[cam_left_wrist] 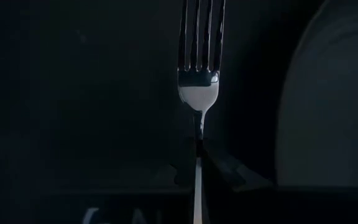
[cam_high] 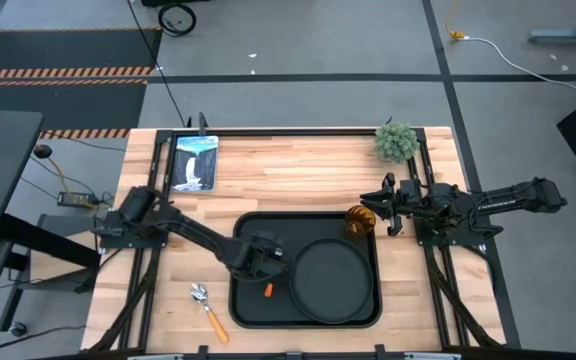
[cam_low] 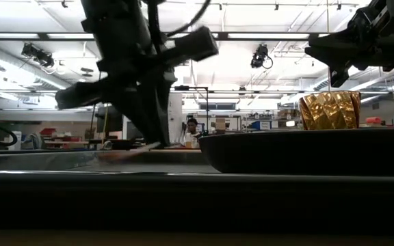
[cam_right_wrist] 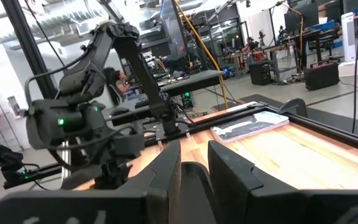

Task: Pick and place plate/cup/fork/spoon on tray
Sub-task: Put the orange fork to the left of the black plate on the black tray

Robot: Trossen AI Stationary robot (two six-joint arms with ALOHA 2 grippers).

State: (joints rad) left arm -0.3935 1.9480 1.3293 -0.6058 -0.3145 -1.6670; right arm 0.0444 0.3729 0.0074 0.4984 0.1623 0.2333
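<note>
At lower left of the wooden table (cam_high: pixel 298 175), the shiny spoon (cam_high: pixel 206 308) lies off the tray (cam_high: pixel 243 300). The left gripper (cam_high: pixel 265 268) pinches the slim fork (cam_left_wrist: pixel 199 74) over the tray's left part. The round plate (cam_high: pixel 333 280) fills its right. At centre right, the ribbed amber cup (cam_high: pixel 359 221) touches the tray's corner beside the right gripper (cam_high: pixel 380 205), fingers slightly apart.

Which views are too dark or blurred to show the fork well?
Left wrist view: very dark, only the fork's tines and neck catch light. Low view: backlit by ceiling lights, so the left gripper is a blurred silhouette and the fork is unclear, while the cup glows.
</note>
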